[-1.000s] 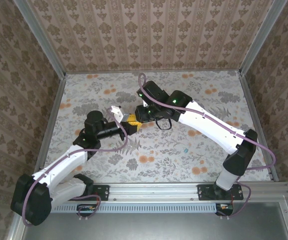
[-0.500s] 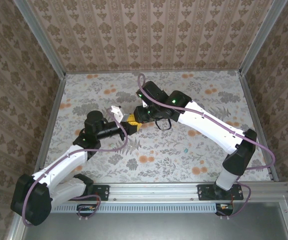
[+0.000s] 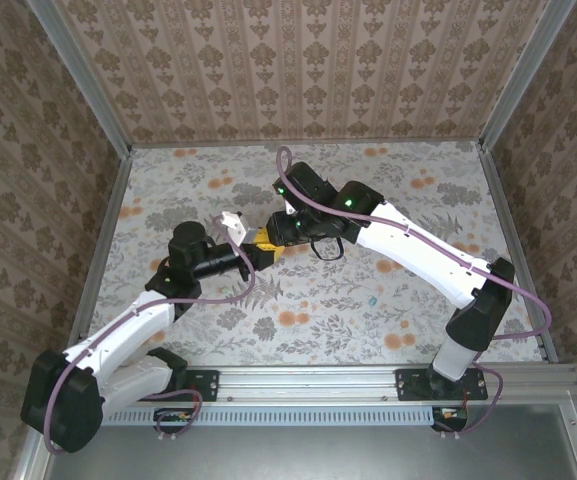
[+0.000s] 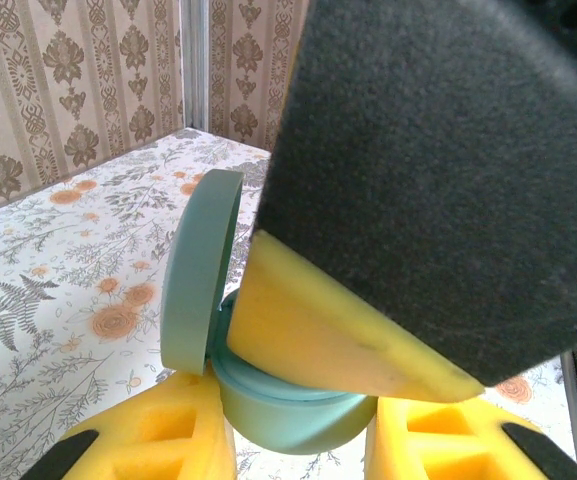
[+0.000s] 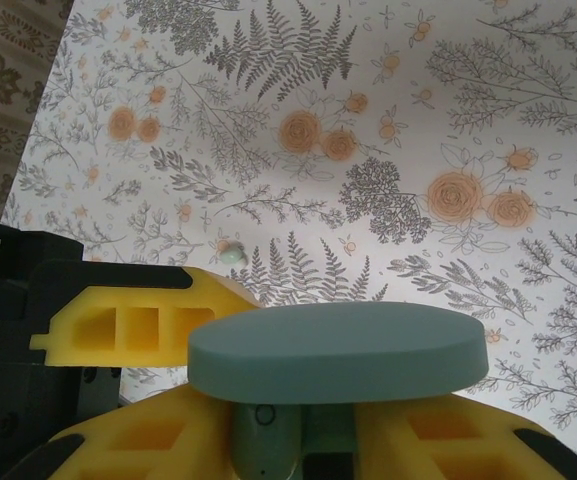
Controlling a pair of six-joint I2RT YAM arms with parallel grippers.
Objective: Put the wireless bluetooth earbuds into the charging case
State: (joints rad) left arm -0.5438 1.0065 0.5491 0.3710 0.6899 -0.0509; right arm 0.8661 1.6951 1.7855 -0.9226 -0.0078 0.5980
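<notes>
Left wrist view is showing the left gripper (image 4: 293,400) clamping the case (image 4: 288,415) by its lower half, one yellow finger on each side. The lid (image 4: 198,270) is standing open, almost upright. A yellow finger (image 4: 318,335) from the other arm is lying across the open half, with its black pad filling the space above, so I am not seeing inside the case at all.

From the right wrist, the right gripper (image 5: 293,440) is sitting just under the lid, which is showing edge-on there. Something pale is sitting in the gap between its two fingers. That could be an earbud going down into its seat, but I cannot tell. Nor can I tell whether those fingers are pinching it or letting go.

From above, both grippers are meeting over the middle of the table (image 3: 418,200), with the case raised off it between them.

As for progress, the case is already picked up and opened. Whether any earbud is seated is hidden from me. A teal speck (image 3: 371,299) is lying on the table near the right arm, well apart from the case, and it is looking to me like an earbud waiting to be fetched. A pale bead (image 5: 229,253) is also lying on the table below the grippers, too small to name. So I am judging that at least one earbud is left to place.
</notes>
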